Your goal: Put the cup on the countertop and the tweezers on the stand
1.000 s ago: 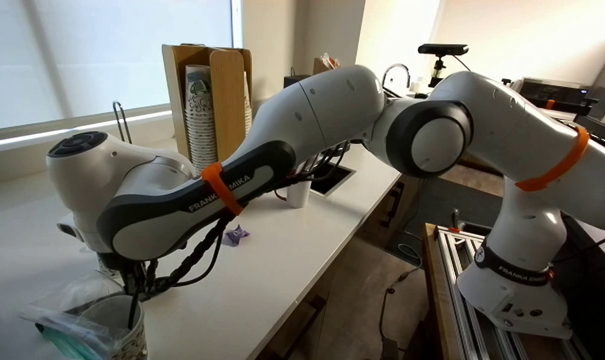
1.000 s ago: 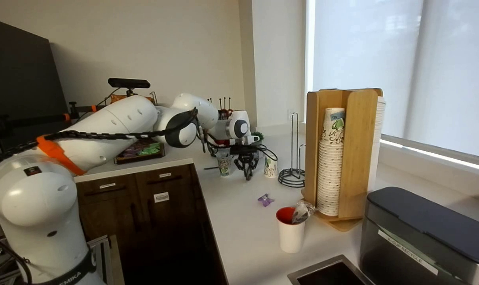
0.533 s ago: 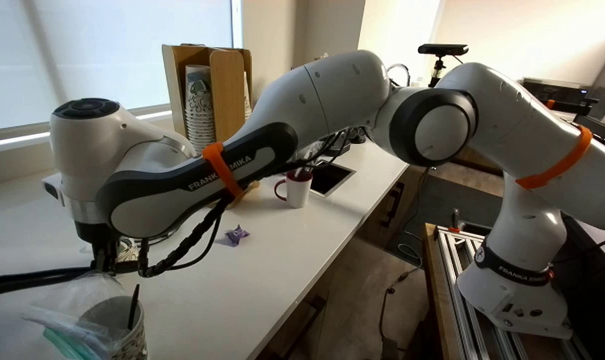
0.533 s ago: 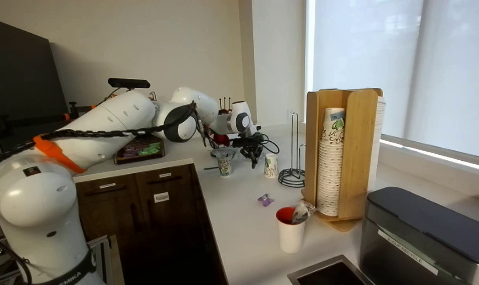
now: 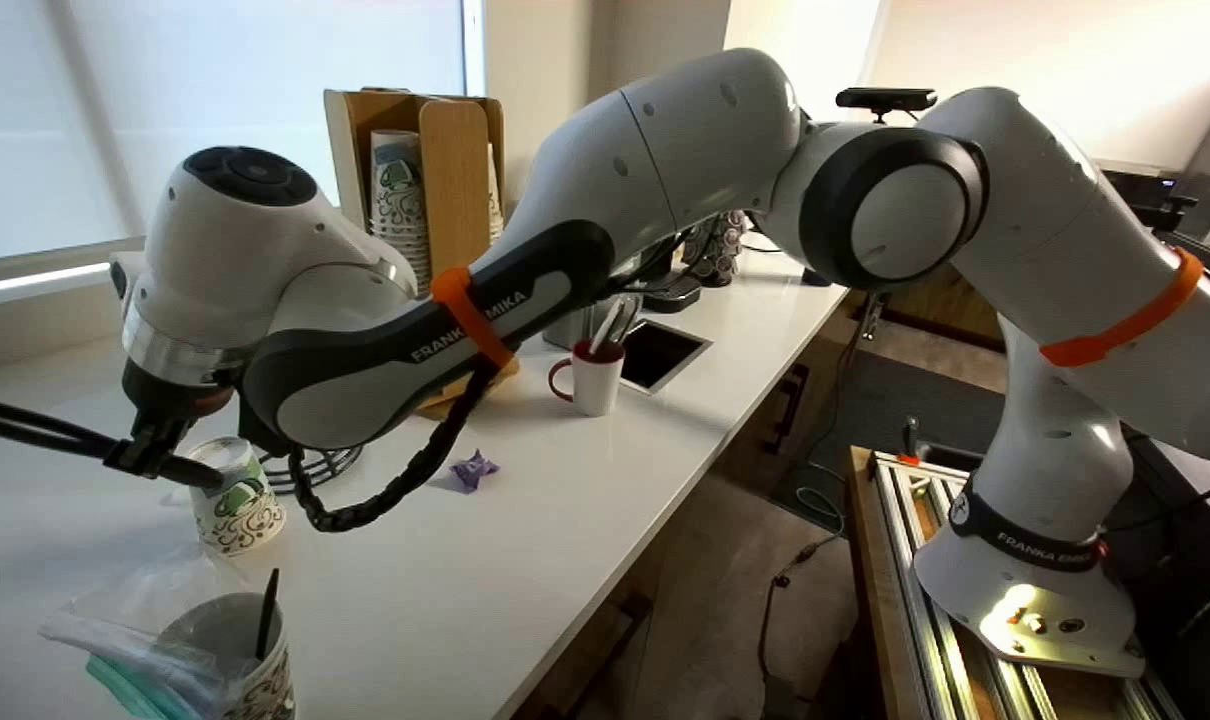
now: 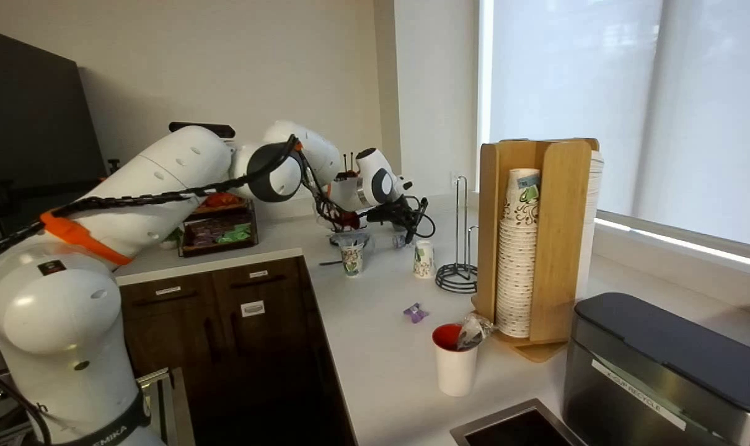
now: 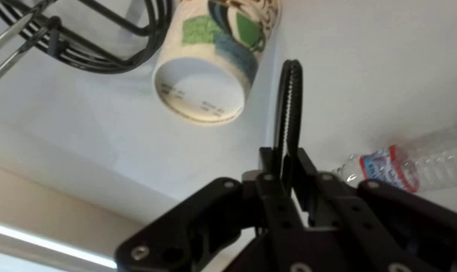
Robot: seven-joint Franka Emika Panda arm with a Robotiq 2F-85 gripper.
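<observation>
My gripper (image 7: 285, 162) is shut on the black tweezers (image 7: 289, 102), which point ahead of the jaws in the wrist view. In an exterior view the tweezers (image 5: 45, 425) are held tilted above the white countertop (image 5: 415, 600). The cream-white patterned cup (image 7: 217, 49) stands upside down on the countertop, below the held tweezers. It also shows in both exterior views (image 5: 240, 510) (image 6: 424, 263). The black wire stand (image 6: 457, 282) is beside the cup; its coiled base (image 7: 100, 62) is at upper left in the wrist view. My gripper (image 6: 409, 217) is short of the stand.
A second patterned cup (image 6: 352, 260) holds a clear bag and a black stick. A water bottle (image 7: 394, 168) lies nearby. A purple wrapper (image 6: 416, 313), a white mug (image 6: 455, 371), a wooden cup holder (image 6: 561, 260) and a dark bin (image 6: 660, 365) are on the countertop.
My gripper has risen and tilted with the tweezers in it, swinging them up from low over the countertop. The upside-down cup is now more visible in an exterior view.
</observation>
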